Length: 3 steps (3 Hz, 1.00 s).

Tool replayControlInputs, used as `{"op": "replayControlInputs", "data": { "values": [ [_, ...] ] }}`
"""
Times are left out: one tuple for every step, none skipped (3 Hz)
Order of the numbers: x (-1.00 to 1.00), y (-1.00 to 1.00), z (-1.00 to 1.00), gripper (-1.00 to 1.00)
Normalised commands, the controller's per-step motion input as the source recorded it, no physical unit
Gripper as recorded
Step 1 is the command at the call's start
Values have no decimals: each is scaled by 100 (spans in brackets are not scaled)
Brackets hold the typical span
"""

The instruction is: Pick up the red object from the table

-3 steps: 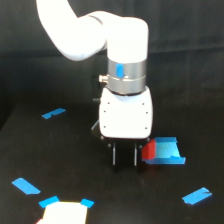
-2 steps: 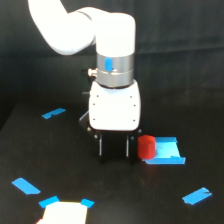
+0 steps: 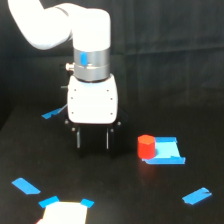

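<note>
exterior view: the white arm (image 3: 60, 25) comes in from the upper left of the frame and bends down to a grey wrist section with a small blue mark, then a boxy white gripper housing (image 3: 93, 100) in the centre left of the frame. below the housing the gripper (image 3: 93, 139) points down at the table (image 3: 125, 195), a wide matte black surface. two dark fingers (image 3: 78, 138) hang from the housing with a clear gap between them, so they stand released and nothing sits between them. whether the fingertips touch the table cannot be told against the black surface.

the red object (image 3: 146, 146), a small bright red-orange stubby block, stands upright on the table to the right of the gripper, at centre right of the frame, apart from the fingers. its right side is touching or just beside a flat blue square piece (image 3: 166, 151), which lies on the table and extends further to the right.

bits of blue tape are scattered on the table: one strip (image 3: 53, 113) left of the housing, partly behind it, one strip (image 3: 26, 186) at lower left, and one strip (image 3: 196, 196) at lower right. at the bottom edge, left of centre, a pale white patch (image 3: 64, 214) lies with blue tape at its top corners.
</note>
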Motion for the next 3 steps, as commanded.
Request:
{"op": "replayControlInputs", "data": {
  "values": [
    [100, 100, -100, -100],
    [100, 40, -64, -97],
    [100, 48, -71, -66]
  ]
}}
